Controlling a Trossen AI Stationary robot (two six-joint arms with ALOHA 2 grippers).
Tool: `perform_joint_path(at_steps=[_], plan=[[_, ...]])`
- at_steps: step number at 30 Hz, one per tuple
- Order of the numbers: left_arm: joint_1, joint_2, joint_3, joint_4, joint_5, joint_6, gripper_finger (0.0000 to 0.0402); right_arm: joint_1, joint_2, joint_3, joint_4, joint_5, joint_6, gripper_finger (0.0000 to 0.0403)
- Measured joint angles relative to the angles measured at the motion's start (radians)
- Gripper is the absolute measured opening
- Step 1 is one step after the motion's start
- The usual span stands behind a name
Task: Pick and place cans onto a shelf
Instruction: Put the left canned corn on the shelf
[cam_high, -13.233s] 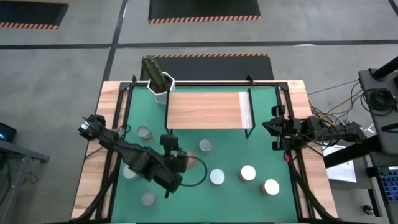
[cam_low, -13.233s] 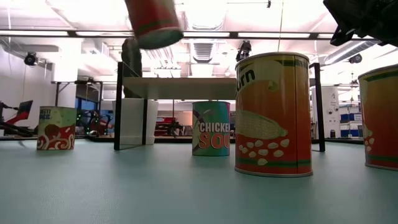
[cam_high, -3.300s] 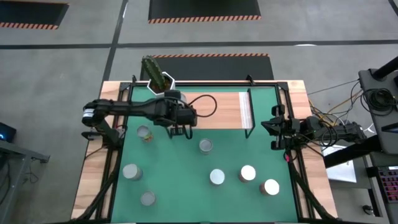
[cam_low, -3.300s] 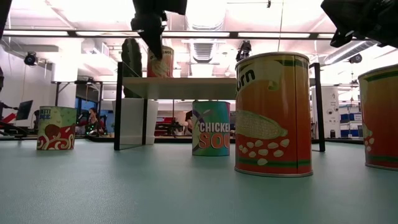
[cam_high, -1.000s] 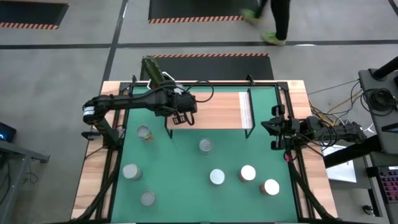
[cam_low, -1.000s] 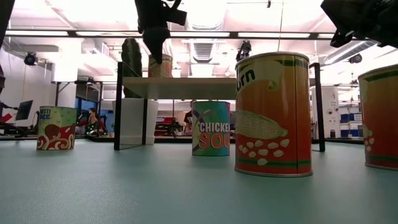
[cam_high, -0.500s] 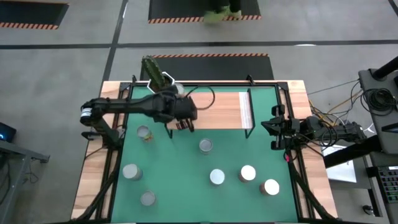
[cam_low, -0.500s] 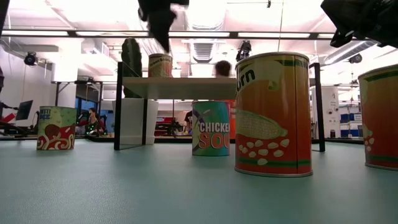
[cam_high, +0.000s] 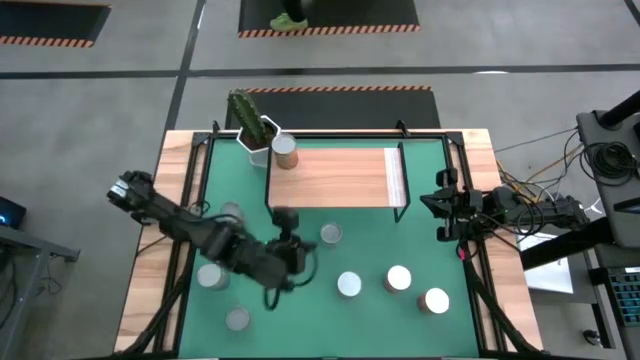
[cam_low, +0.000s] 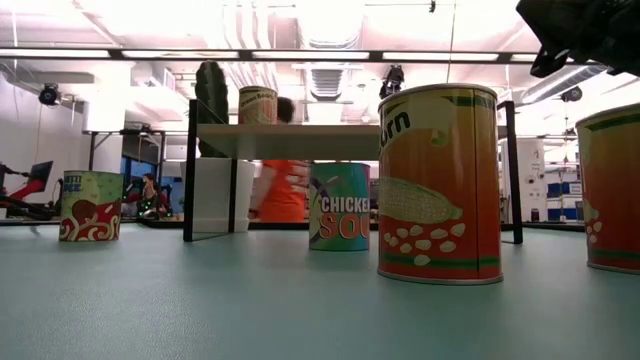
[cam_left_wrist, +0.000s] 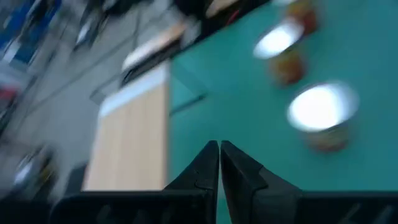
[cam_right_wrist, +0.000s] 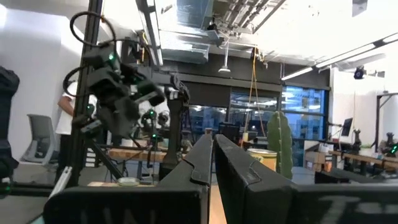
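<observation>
One can (cam_high: 285, 148) stands upright on the far left corner of the shelf (cam_high: 335, 178), next to the cactus pot; the low view shows the same can (cam_low: 258, 105) on the plank. Several more cans stand upright on the green mat, among them one (cam_high: 330, 234) just in front of the shelf and two (cam_high: 349, 284) (cam_high: 399, 278) nearer the front. My left gripper (cam_high: 300, 258) hovers shut over the mat's middle left, empty, pointing toward the table's right; three cans (cam_left_wrist: 320, 112) (cam_left_wrist: 280, 40) lie ahead of it (cam_left_wrist: 219, 149). My right gripper (cam_high: 440, 205) waits shut at the table's right edge.
A cactus in a white pot (cam_high: 255, 128) stands at the shelf's far left. Cans (cam_high: 232, 212) (cam_high: 210, 276) (cam_high: 237, 319) stand on the mat's left, under and beside my left arm. A person in orange (cam_low: 280, 185) passes behind the table. The black frame (cam_high: 190, 250) borders the mat.
My left gripper has swung from the shelf's left front edge toward the table's near edge, out over the mat, turning toward the table's right and leaving the low view. The can on the shelf, covered by the arm before, now shows and stays upright.
</observation>
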Motion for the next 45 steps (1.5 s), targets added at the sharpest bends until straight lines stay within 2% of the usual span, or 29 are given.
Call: perform_joint_path(at_steps=[6, 12, 16, 22, 27, 34, 42, 45], plan=[[-0.04, -0.126, -0.253, 0.367, 0.037, 0.153, 0.0, 0.003, 0.036, 0.044, 0.006, -0.028, 0.038, 0.0009], [-0.039, -0.307, -0.457, 0.557, 0.035, 0.156, 0.0, 0.022, 0.138, 0.081, 0.004, -0.037, 0.093, 0.0009], [-0.039, -0.415, -0.537, 0.654, 0.028, 0.164, 0.0, 0.04, 0.229, 0.112, 0.0, -0.036, 0.097, 0.0009], [-0.039, -0.528, -0.597, 0.654, -0.025, 0.162, 0.0, 0.058, 0.375, 0.203, -0.01, -0.035, 0.143, 0.0009], [-0.038, -0.574, -0.617, 0.627, -0.026, 0.161, 0.0, 0.066, 0.487, 0.327, -0.155, -0.028, 0.178, 0.0009], [-0.038, -0.587, -0.62, 0.558, -0.027, 0.127, 0.0, 0.1, 0.659, 0.543, -0.451, -0.027, 0.277, 0.0009], [-0.04, -0.59, -0.62, 0.544, -0.027, 0.108, 0.0, 0.202, 0.851, 0.747, -0.601, -0.023, 0.412, 0.0009], [-0.04, -0.59, -0.62, 0.544, -0.027, 0.107, 0.0, 0.257, 0.908, 0.808, -0.619, 0.014, 0.449, 0.0009]])
